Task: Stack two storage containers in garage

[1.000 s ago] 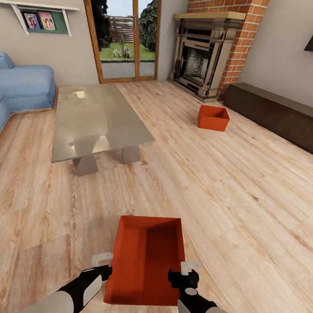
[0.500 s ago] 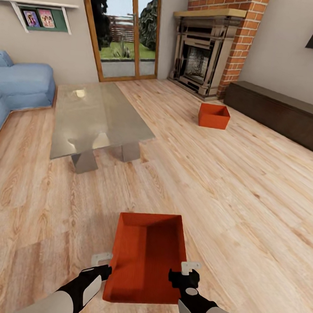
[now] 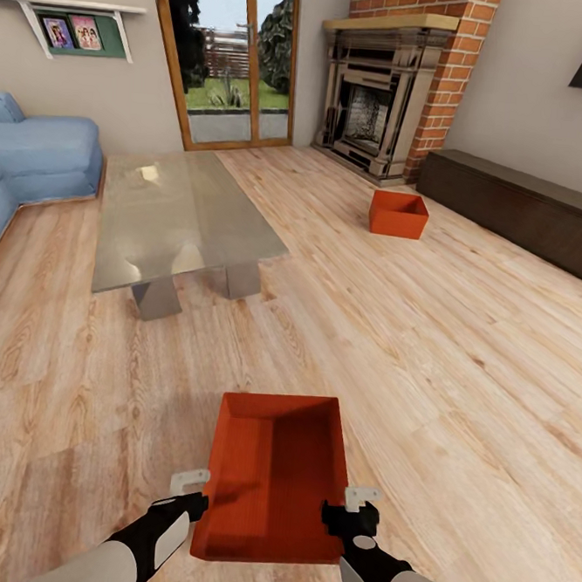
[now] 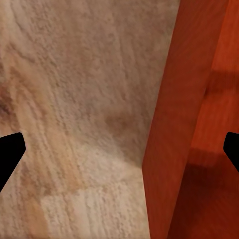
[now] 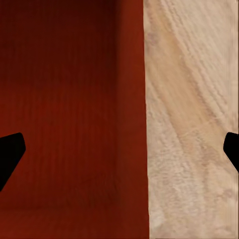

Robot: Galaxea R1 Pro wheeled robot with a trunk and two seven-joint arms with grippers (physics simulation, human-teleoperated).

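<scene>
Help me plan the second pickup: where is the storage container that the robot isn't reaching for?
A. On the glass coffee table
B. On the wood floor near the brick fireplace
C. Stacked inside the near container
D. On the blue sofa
B: the far container sits on the wood plank floor just in front of the brick fireplace.

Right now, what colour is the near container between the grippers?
Orange-red, with a finely ribbed inside bottom; the near container shows best in the head view.

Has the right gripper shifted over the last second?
Yes. The right gripper has slid outward, from inside the near bin's wall to over it.
</scene>
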